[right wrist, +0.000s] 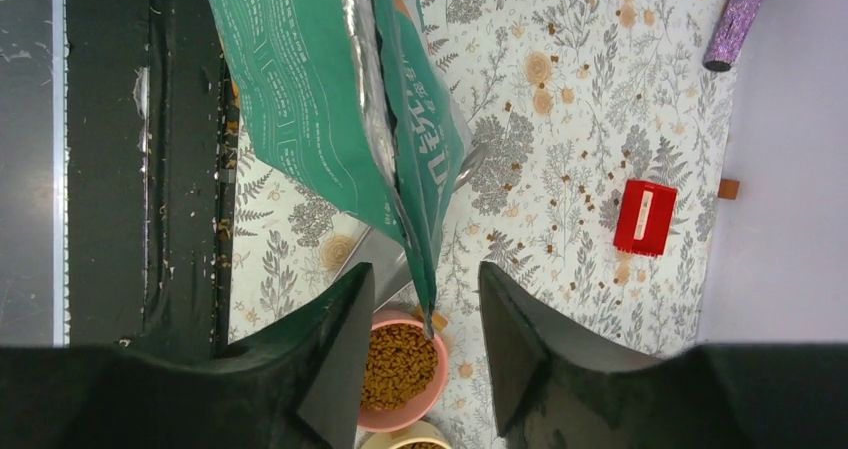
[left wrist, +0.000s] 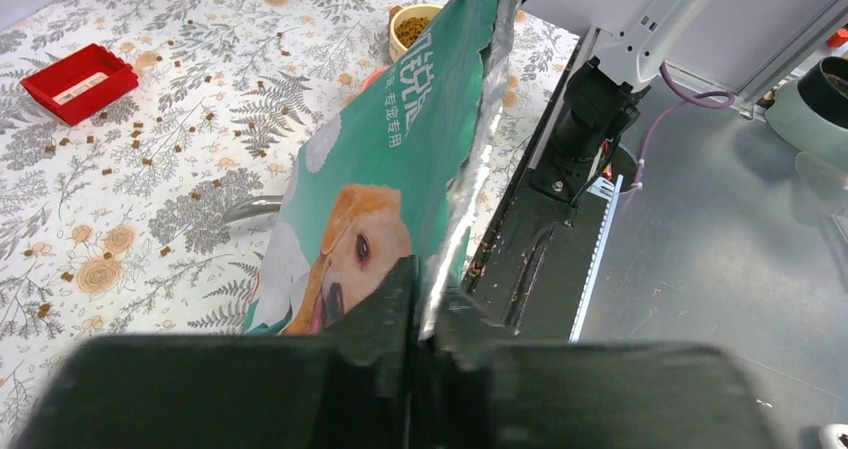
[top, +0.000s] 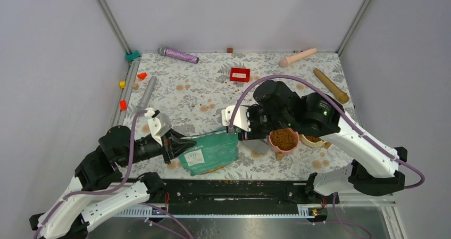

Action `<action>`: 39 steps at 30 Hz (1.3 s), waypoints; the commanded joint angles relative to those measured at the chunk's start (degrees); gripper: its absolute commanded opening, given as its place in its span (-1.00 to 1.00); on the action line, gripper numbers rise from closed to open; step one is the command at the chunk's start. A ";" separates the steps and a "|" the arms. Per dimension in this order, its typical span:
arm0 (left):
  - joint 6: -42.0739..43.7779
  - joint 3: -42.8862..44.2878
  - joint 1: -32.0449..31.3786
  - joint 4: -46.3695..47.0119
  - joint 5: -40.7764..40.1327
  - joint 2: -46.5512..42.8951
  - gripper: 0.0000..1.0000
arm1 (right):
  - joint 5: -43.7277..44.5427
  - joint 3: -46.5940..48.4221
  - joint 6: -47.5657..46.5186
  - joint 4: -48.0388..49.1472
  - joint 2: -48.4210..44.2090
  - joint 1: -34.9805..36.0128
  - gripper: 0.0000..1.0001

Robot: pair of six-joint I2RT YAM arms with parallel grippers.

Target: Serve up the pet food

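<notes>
While the left gripper (left wrist: pixel 424 304) pinches the teal dog-food bag (left wrist: pixel 400 159), right gripper (right wrist: pixel 425 274) spread astride its corner, kibble (right wrist: pixel 398 361) in pink bowl (right wrist: pixel 432 384) close by.

Plain grey walls (top: pixel 223 15) — floral-print table (top: pixel 213 74)

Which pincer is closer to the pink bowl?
The right. The right pincer sits open next to the pink bowl, around the food bag's edge; the left pincer pinches the bag's far end.

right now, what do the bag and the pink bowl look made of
Bag: looks like plastic film lined with foil. It has a glossy teal print outside, a silvery shiny face at the open edge, and soft creases.
Pink bowl: probably plastic, possibly glazed ceramic. The rim is smooth and evenly pink.
</notes>
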 commanded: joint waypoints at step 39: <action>-23.83 19.08 4.53 -11.86 -70.03 19.35 0.97 | 16.56 -20.54 54.21 27.63 -15.26 -36.32 0.99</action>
